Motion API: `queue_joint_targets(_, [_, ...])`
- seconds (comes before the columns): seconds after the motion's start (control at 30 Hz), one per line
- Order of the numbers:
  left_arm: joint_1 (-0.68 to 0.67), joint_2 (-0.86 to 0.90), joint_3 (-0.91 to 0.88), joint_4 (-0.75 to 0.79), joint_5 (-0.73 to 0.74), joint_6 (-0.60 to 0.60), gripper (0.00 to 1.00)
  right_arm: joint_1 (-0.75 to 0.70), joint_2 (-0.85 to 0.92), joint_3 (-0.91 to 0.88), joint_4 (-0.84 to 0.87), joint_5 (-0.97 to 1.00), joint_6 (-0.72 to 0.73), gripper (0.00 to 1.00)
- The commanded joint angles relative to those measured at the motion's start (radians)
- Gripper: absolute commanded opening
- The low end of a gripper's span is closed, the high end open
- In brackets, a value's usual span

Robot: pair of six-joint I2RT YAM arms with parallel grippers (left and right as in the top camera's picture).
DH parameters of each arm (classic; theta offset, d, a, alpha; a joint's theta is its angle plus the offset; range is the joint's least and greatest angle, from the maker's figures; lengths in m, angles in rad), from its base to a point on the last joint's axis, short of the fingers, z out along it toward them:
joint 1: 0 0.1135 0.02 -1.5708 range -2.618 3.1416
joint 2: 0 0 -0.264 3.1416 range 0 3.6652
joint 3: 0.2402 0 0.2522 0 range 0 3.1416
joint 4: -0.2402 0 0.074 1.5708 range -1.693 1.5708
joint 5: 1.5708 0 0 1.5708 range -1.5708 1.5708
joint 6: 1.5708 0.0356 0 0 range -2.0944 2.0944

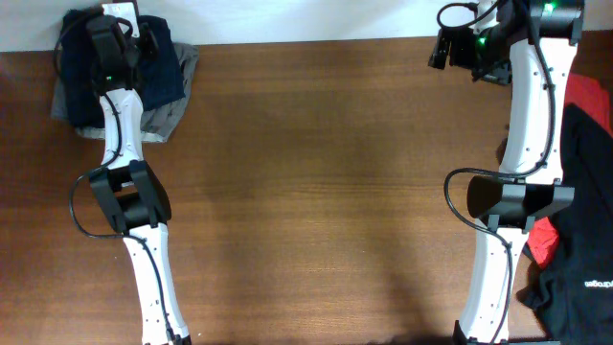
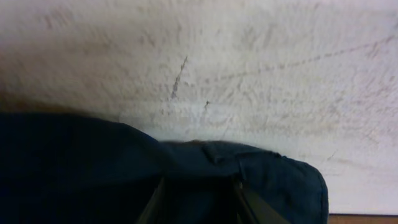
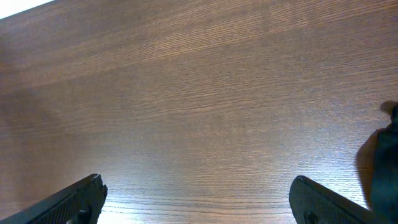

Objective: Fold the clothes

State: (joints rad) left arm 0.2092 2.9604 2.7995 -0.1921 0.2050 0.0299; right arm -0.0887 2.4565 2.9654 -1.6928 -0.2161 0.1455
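A dark navy garment (image 1: 165, 69) lies bunched on a grey garment (image 1: 170, 119) at the table's far left corner. My left gripper (image 1: 103, 38) is over this pile. In the left wrist view the navy garment (image 2: 93, 162) fills the lower part, and the left gripper's (image 2: 200, 190) fingers stand close together with navy cloth pinched between them. My right gripper (image 1: 443, 50) hovers at the far right of the table. In the right wrist view it (image 3: 198, 186) is wide open and empty over bare wood. Red-and-black clothes (image 1: 586, 201) lie heaped at the right edge.
The brown wooden table (image 1: 316, 192) stretches between the two arms. A white scuffed surface (image 2: 236, 68) lies just beyond the table's far edge, behind the navy garment. A dark shape (image 3: 388, 155) sits at the right edge of the right wrist view.
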Motion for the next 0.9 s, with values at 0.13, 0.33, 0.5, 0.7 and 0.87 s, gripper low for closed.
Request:
queue_joint_targets(0.13, [-0.010, -0.015, -0.003, 0.001, -0.002, 0.024, 0.34, 0.011, 0.005, -0.004, -0.006, -0.012, -0.011, 0.99])
queue_joint_targets(0.33, [0.018, -0.016, 0.000, -0.032, -0.114, 0.024, 0.34, 0.011, 0.005, -0.004, -0.006, -0.013, -0.011, 0.99])
queue_joint_targets(0.5, [0.048, -0.016, 0.005, -0.092, -0.117, 0.024, 0.34, 0.011, 0.005, -0.004, -0.006, -0.013, -0.011, 0.99])
queue_joint_targets(0.7, [0.076, -0.015, 0.005, -0.158, -0.116, 0.024, 0.33, 0.011, 0.005, -0.004, -0.006, -0.013, -0.010, 0.99])
queue_joint_targets(0.87, [0.076, -0.016, 0.047, -0.150, -0.116, 0.024, 0.34, 0.011, 0.005, -0.004, -0.006, -0.013, -0.010, 0.99])
